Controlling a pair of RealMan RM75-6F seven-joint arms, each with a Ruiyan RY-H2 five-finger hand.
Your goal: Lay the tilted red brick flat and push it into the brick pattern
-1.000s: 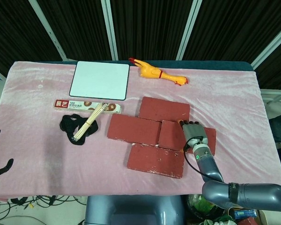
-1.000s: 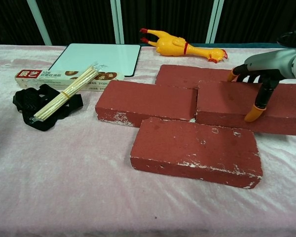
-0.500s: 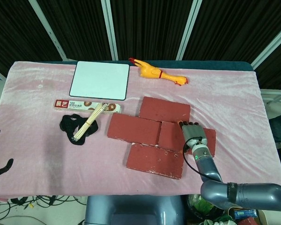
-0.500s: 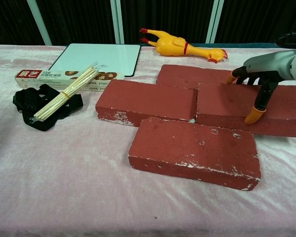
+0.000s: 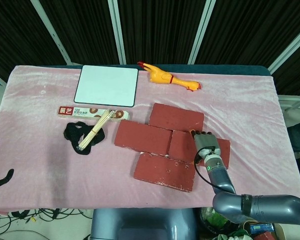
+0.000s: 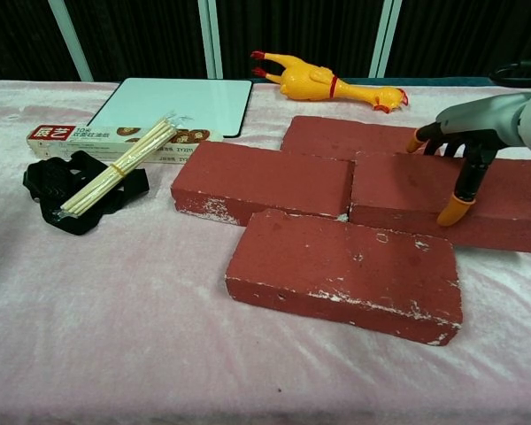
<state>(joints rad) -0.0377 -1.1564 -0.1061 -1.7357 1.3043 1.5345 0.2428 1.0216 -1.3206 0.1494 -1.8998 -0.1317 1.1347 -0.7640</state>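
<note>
Red brick [image 6: 442,190] lies flat beneath the right hand [image 6: 460,150], fingertips [image 6: 449,211] touching.

matt rough brick [image 6: 345,274], seemingly velvety cloth [image 6: 115,328]

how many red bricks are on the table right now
4. Back brick, left brick, front brick nearest the table edge, and right brick under the right hand. None seem hidden.

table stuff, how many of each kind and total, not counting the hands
red bricks: 4
rubber chicken: 1
whiteboard: 1
baking paper box: 1
bundle of sticks: 1
black strap: 1
total: 9
</note>
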